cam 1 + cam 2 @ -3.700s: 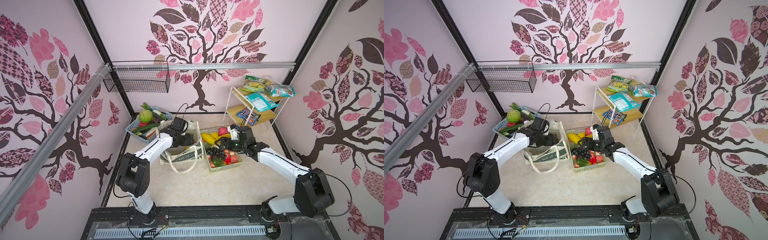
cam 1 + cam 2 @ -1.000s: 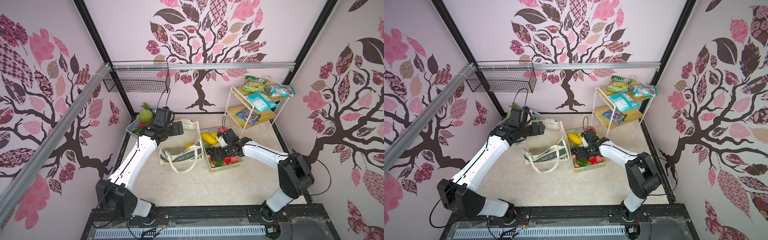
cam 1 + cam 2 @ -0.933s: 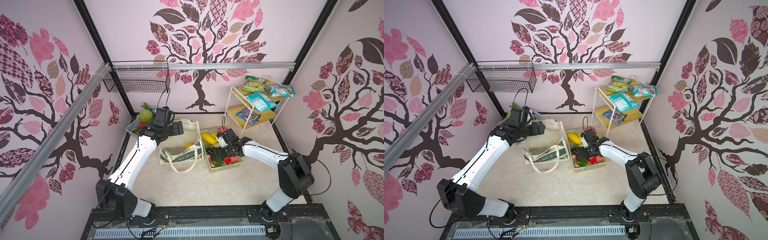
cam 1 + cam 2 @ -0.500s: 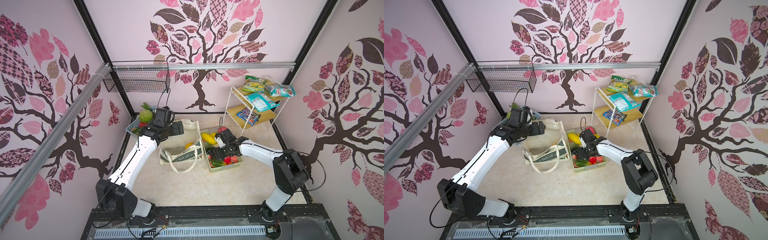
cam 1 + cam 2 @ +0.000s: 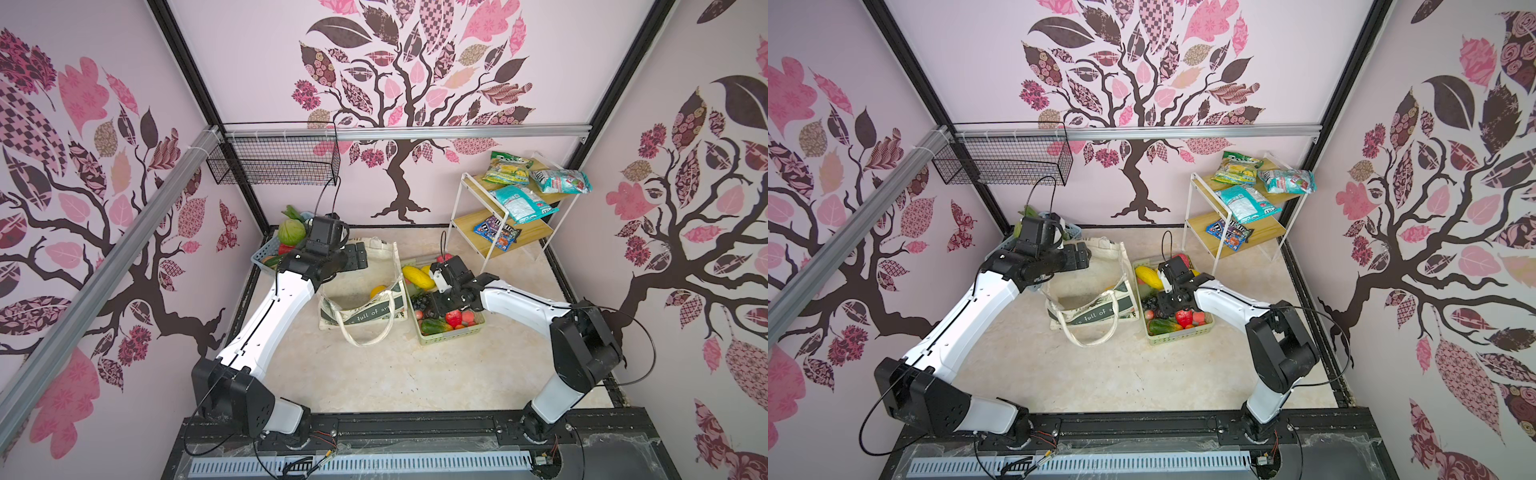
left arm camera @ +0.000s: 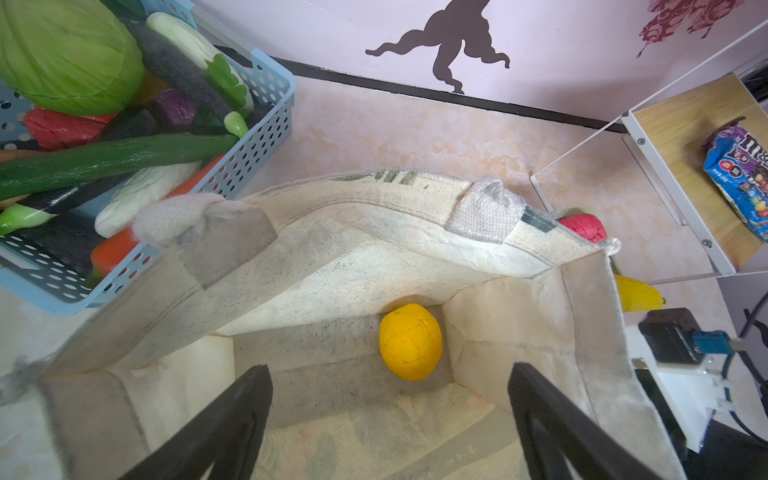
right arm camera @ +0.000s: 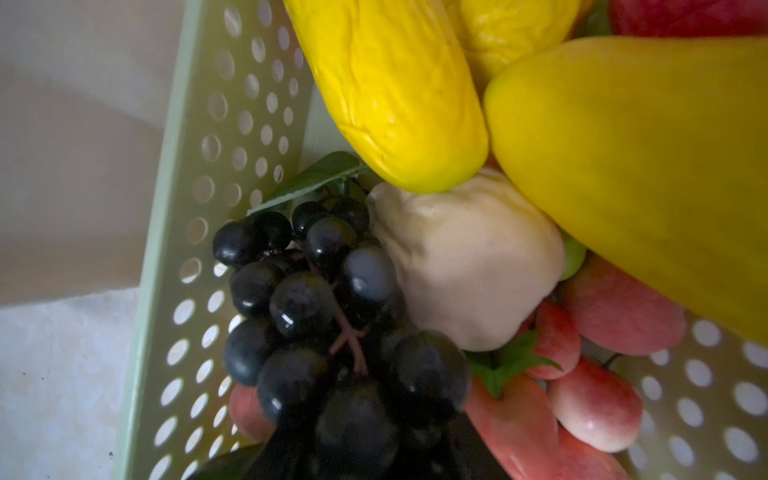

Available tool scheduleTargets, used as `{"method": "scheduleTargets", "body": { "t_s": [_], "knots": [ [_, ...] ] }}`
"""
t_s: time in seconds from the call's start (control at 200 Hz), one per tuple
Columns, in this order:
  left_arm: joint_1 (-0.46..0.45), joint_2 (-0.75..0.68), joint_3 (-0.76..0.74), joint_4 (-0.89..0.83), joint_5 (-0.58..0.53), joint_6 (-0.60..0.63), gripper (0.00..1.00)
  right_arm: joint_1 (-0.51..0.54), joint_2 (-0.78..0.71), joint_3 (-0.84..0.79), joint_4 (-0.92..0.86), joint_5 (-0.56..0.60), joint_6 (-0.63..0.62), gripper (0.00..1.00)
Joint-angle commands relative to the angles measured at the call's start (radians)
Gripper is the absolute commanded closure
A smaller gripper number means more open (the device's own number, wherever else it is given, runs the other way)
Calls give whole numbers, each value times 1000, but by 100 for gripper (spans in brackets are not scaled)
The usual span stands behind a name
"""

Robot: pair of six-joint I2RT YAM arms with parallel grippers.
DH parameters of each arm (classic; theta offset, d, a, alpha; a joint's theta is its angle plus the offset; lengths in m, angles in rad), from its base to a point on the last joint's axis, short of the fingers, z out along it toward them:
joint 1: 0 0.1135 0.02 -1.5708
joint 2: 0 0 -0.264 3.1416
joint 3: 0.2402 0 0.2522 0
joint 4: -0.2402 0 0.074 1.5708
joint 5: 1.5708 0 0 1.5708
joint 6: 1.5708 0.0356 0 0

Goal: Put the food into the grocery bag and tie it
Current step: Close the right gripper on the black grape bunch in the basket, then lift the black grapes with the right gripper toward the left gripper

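Floor: beige marbled surface (image 5: 374,374) between pink tree-print walls.
Grocery bag (image 5: 365,316): mid-floor, mouth open, orange (image 6: 410,341) inside by its right wall.
Left gripper (image 6: 388,367): fingers spread wide above the bag mouth, holding nothing.
Right gripper (image 5: 1165,305): down in pale-green basket (image 5: 453,336) just right of the bag, at the grape bunch (image 7: 324,316); whether it grips, I cannot tell.
Blue basket (image 6: 257,137): far left, cabbage (image 6: 66,54) on top.

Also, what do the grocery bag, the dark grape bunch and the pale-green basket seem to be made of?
The grocery bag looks like woven canvas, matte: coarse weave, creases. The grape bunch is probably plastic, glossy: small sharp highlights on each berry. The pale-green basket seems moulded plastic, satin: regular round holes.
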Motion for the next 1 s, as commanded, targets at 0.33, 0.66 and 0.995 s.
{"method": "scheduleTargets", "body": {
  "t_s": [0.33,0.66,0.995],
  "knots": [
    [3,-54,-13,-2,45,18,7,-3,-120,24,-3,-4,37,64],
    [-16,-74,19,-22,119,61,7,-3,-164,76,-24,-12,38,64],
    [-153,-86,57,-20,122,120,8,-3,-208,119,-43,0,29,64]
  ]
}}
